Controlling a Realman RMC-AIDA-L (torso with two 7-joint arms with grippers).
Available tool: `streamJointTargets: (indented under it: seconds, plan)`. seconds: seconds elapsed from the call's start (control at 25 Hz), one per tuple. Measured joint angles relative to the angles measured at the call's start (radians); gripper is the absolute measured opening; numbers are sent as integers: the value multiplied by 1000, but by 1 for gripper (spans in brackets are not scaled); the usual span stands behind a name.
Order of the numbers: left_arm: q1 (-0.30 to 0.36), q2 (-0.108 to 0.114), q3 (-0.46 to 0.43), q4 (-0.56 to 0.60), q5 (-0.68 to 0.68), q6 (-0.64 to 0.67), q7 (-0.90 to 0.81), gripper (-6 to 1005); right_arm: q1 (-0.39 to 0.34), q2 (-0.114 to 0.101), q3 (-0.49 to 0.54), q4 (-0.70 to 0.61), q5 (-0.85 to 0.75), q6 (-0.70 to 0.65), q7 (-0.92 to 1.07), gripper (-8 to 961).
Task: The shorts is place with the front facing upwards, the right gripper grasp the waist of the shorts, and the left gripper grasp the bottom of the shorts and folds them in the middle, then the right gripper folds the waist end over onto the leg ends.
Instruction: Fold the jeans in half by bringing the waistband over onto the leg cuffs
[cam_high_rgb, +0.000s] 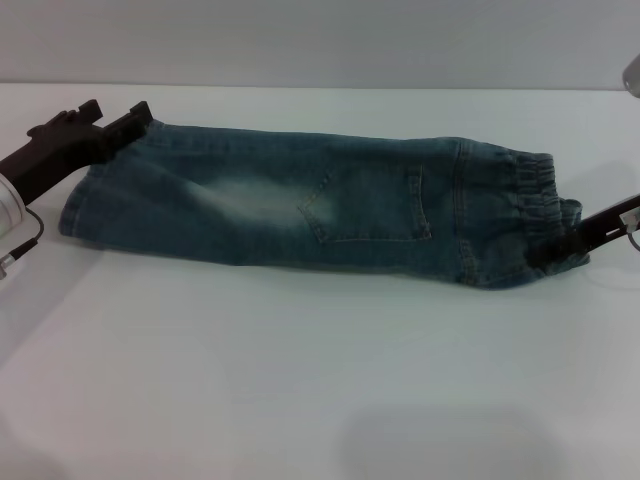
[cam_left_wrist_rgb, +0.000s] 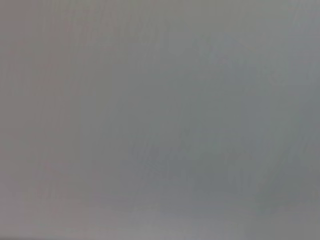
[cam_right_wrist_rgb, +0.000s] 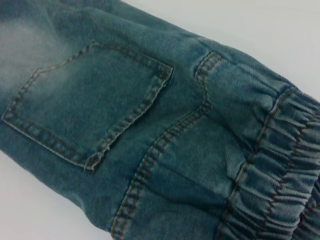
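Left end effector (cam_high_rgb: 128, 122) at the far left corner of the shorts (cam_high_rgb: 300, 205), black prongs touching the leg ends (cam_high_rgb: 100, 185); open, not closed on the cloth. Stem running off toward the left edge, silver wrist cut off there, thin cable looping below it. Right end effector (cam_high_rgb: 560, 248) at the opposite end, black tip pressed into the near corner of the waist of the shorts (cam_high_rgb: 540, 200), fabric bunched round it; fingers sunk in the denim folds, so grip not readable. Most of that arm cut off by the right edge; small white label on the stem, writing too small to read.

Shorts lying on the white counter (cam_high_rgb: 300, 380), already folded lengthwise into one long narrow strip, leg ends toward the left, ruched band toward the right. Patch pocket (cam_high_rgb: 365, 205) uppermost, pale faded patch (cam_high_rgb: 240, 195) beside it toward the legs.

Right wrist view: close on the same pocket (cam_right_wrist_rgb: 85, 105) with orange double stitching, a curved orange seam, and the gathered elastic band (cam_right_wrist_rgb: 280, 170) at the corner; no brand tag or lettering legible. Own fingers outside that picture.

Left wrist view: plain grey blur, nothing to make out.
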Motion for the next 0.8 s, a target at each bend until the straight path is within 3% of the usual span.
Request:
streamJointTargets:
  seconds: [0.44, 0.8]
  plan:
    - [9, 0, 0, -9, -4, 0, 0, 823, -5, 14, -2, 0, 2, 11, -41, 654]
    - [22, 0, 0, -13, -5, 5, 0, 823, -24, 26, -1, -20, 3, 14, -79, 510]
